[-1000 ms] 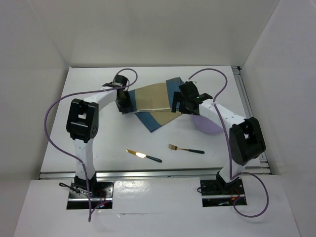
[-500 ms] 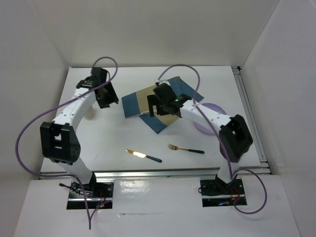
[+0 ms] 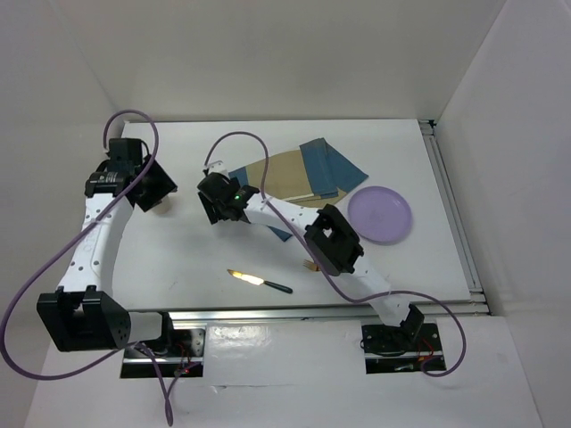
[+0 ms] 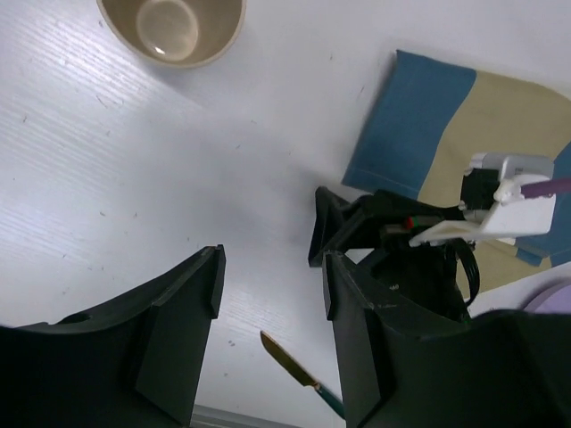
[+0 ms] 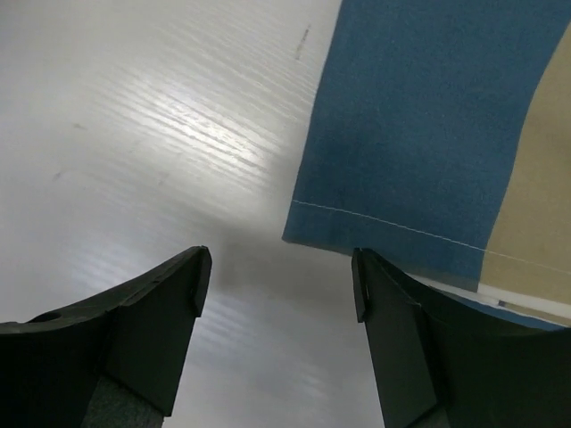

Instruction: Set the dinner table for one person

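Observation:
The white dinner table (image 3: 178, 259) carries a blue-and-tan placemat (image 3: 299, 176), a purple plate (image 3: 381, 214), a gold knife with a dark handle (image 3: 259, 281) and a tan cup (image 3: 158, 204). The fork is almost hidden under my right arm. My left gripper (image 3: 150, 189) is open and empty, high above the table beside the cup (image 4: 171, 31). The knife (image 4: 290, 361) shows between its fingers, far below. My right gripper (image 3: 212, 207) is open and empty, just off the placemat's near left corner (image 5: 428, 134), low over bare table (image 5: 178, 134).
A silver rail (image 3: 312, 312) runs along the table's near edge and another along its right side (image 3: 451, 205). White walls enclose the back and both sides. My right arm stretches across the table's middle (image 3: 330, 241). Purple cables loop above both arms.
Both arms swung left. My right gripper came off the placemat to its left corner. My left gripper moved away to the cup. The placemat still lies folded over itself, and the plate is uncovered.

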